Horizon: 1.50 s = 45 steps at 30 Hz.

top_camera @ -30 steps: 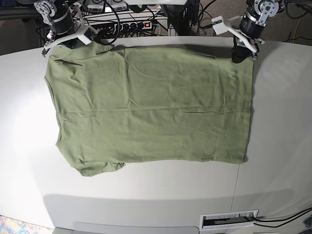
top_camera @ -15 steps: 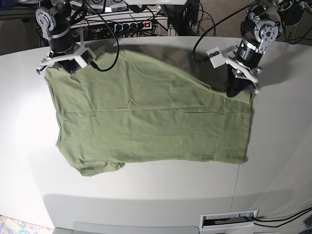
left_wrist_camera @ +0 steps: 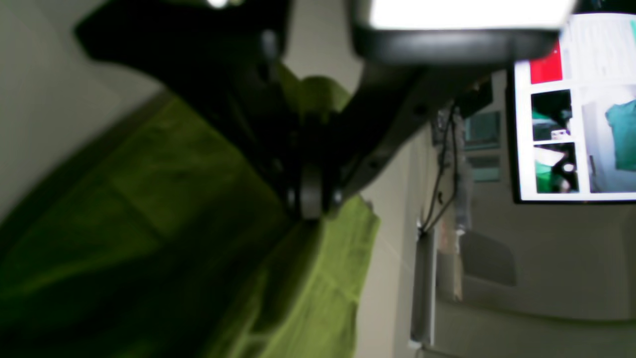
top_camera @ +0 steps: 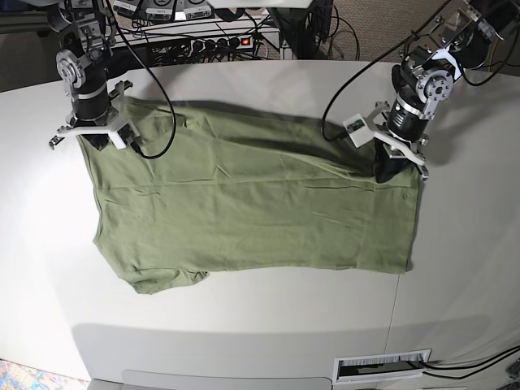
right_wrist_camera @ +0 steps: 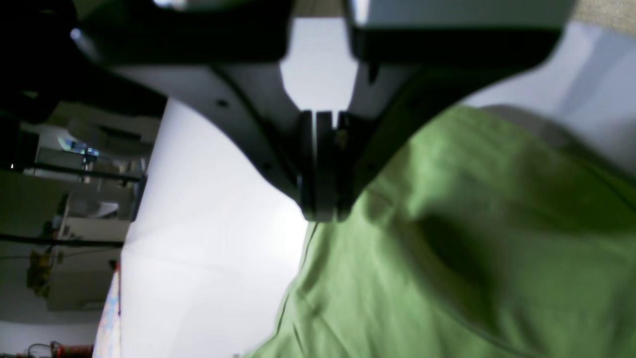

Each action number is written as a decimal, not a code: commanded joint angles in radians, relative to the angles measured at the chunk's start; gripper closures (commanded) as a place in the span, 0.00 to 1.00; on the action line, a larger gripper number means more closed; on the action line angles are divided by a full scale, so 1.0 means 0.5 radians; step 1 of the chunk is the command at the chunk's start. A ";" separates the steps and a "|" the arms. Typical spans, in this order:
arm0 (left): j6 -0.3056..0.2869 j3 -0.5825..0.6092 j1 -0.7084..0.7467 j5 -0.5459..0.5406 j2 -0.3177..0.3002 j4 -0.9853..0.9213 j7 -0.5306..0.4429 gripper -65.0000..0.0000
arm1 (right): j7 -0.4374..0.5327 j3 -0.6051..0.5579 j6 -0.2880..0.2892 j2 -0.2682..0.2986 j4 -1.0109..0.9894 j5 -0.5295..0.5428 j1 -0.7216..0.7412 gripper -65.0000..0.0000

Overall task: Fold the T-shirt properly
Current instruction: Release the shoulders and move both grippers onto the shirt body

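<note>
Broadly, the white table (top_camera: 268, 325) carried everything, and the T-shirt (top_camera: 252, 211) lay spread across its middle, its long axis running side to side in the base view. Most of the cloth lay flat; only the far long edge was raised off the surface and slung between the two arms, sagging a little in the middle over a dark shadow. The near long edge lay flat, well apart from both grippers and on the side of the shirt away from them, so a fold carried toward that edge would have had to travel across the shirt's short width.

The left gripper (top_camera: 393, 168) stood at the far corner on the base view's right, its jaws closed on a bunched corner of fabric (left_wrist_camera: 318, 99). The right gripper (top_camera: 91, 135) stood at the far corner on that view's left, jaws pressed together with the shirt's edge (right_wrist_camera: 318, 233) pinched between them. The left arm looked nearer the near edge than the right.

Nothing lay on the bare table between the lifted edge and the near one. A power strip and cables (top_camera: 219, 41) sat behind the table, clear of the cloth. A white slotted label (top_camera: 382, 366) lay near the table's front edge, apart from the shirt.
</note>
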 commanded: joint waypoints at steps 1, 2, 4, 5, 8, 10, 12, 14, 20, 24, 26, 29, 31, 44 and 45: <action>0.051 -0.014 -0.035 0.008 -0.028 0.001 -0.031 1.00 | 0.035 0.017 -0.029 0.024 0.007 -0.018 0.027 1.00; 0.051 -0.014 -0.047 0.008 -0.028 -0.025 -0.053 1.00 | 0.048 0.017 -0.030 0.024 -0.015 -0.018 0.047 1.00; 0.051 -0.014 -0.071 0.006 -0.027 -0.072 -0.078 1.00 | 0.050 0.017 -0.032 0.024 -0.039 -0.018 0.088 1.00; 0.051 -0.014 -0.084 -0.005 -0.023 -0.091 -0.083 1.00 | 0.051 0.017 -0.042 0.024 -0.043 -0.018 0.104 1.00; 0.051 -0.014 -0.107 -0.048 -0.016 -0.128 -0.099 1.00 | 0.051 0.017 -0.054 0.023 -0.045 0.026 0.133 1.00; 0.051 -0.014 -0.106 -0.075 -0.016 -0.128 -0.111 1.00 | 0.051 0.017 -0.054 0.024 -0.045 0.043 0.132 1.00; 0.051 -0.014 -0.106 -0.072 -0.010 -0.128 -0.111 1.00 | 0.048 0.017 -0.054 0.024 -0.045 0.043 0.131 1.00; 0.051 -0.014 -0.106 -0.072 0.006 -0.128 -0.111 1.00 | 0.048 0.017 -0.054 0.024 -0.045 0.043 0.131 1.00; 0.050 -0.014 -0.105 -0.072 0.058 -0.128 -0.109 1.00 | -0.010 0.017 -0.051 0.024 -0.045 0.179 0.111 1.00; 0.050 -0.014 -0.105 -0.072 0.060 -0.128 -0.102 1.00 | -0.021 0.017 -0.044 0.024 -0.044 0.201 0.047 1.00; 0.050 -0.014 -0.105 -0.072 0.060 -0.128 -0.097 1.00 | -0.034 0.017 -0.039 0.024 -0.043 0.225 0.019 0.97; 0.050 -0.014 -0.105 -0.072 0.061 -0.128 -0.098 1.00 | -0.042 0.017 -0.035 0.024 -0.043 0.300 0.010 0.86; 0.050 -0.014 -0.105 -0.072 0.060 -0.128 -0.098 1.00 | -0.043 0.017 -0.033 0.024 -0.043 0.359 0.011 0.82; 0.005 -0.014 -0.105 -0.149 0.060 -0.128 -0.095 1.00 | 0.014 0.017 -0.031 0.022 -0.044 0.540 0.049 0.68; -0.004 -0.014 -0.105 -0.156 0.060 -0.128 -0.092 1.00 | 0.013 0.017 -0.031 0.022 -0.043 0.542 0.055 0.68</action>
